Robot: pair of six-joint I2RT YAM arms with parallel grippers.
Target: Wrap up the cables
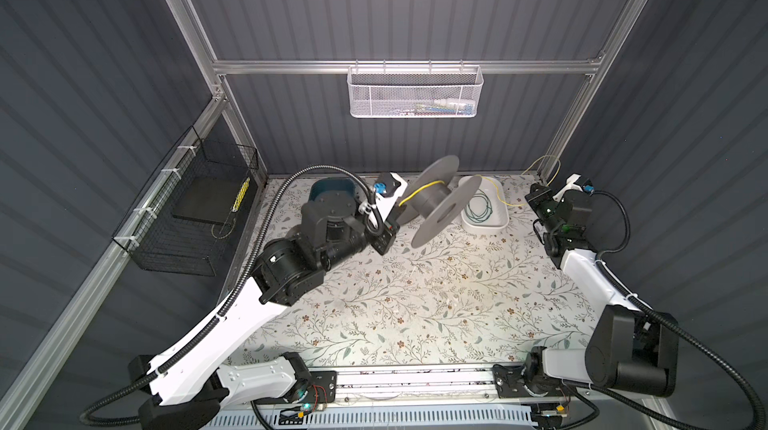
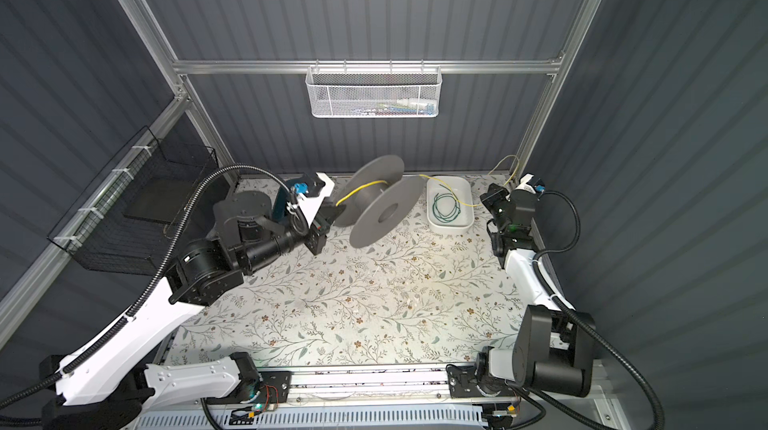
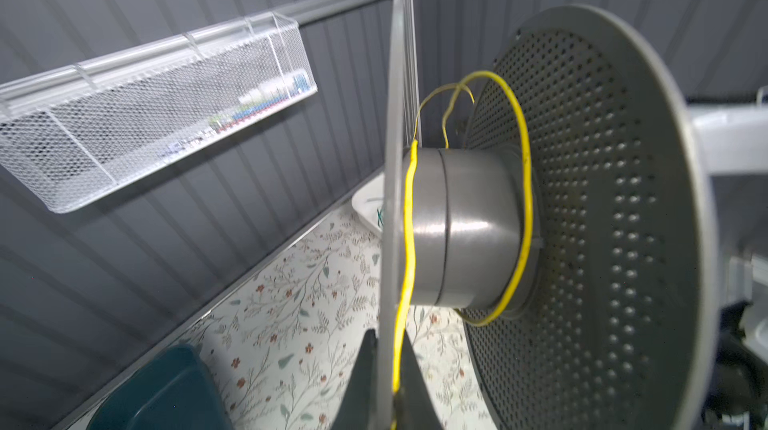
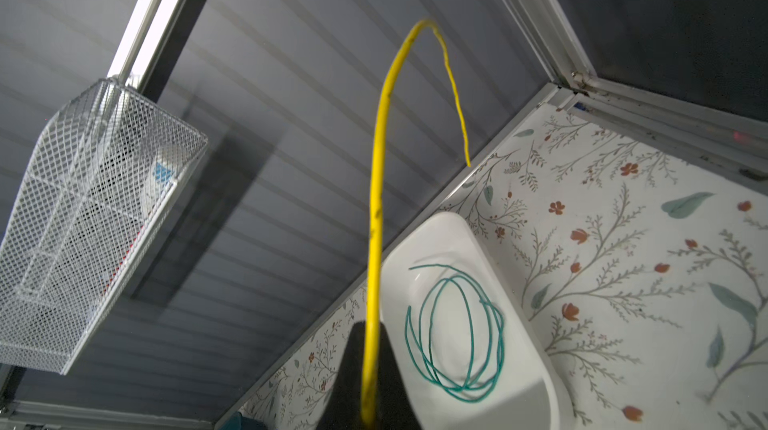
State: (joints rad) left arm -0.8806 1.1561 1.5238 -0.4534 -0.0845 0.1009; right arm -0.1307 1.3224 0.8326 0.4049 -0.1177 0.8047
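Left wrist view: the left gripper [image 3: 388, 378] is pressed together on the thin rim of one flange [image 3: 392, 136] of the spool [image 3: 602, 220], with the yellow cable [image 3: 409, 240] trapped against that rim between the fingers. The cable crosses the hub [image 3: 469, 228] in a single slack turn that bulges clear of it. In both top views the spool hangs tilted above the far middle of the table [image 1: 415, 303], carried by that rim grip alone. From the spool the yellow cable runs right, over the white tray [image 4: 453, 218] at the far right, to the right gripper [image 4: 370, 365], which pinches it. Past the jaws a free tail arches up toward the far right corner. The green cable [image 4: 457, 332] lies coiled in the tray, not yet wound.

Probable faults:
- The springy slack turn may slide off the hub or over a flange if tension drops.
- The spool may pivot in its narrow edge grip under a sideways pull.
- The cable may slip through the right jaws.
- The tail may catch on the corner frame.
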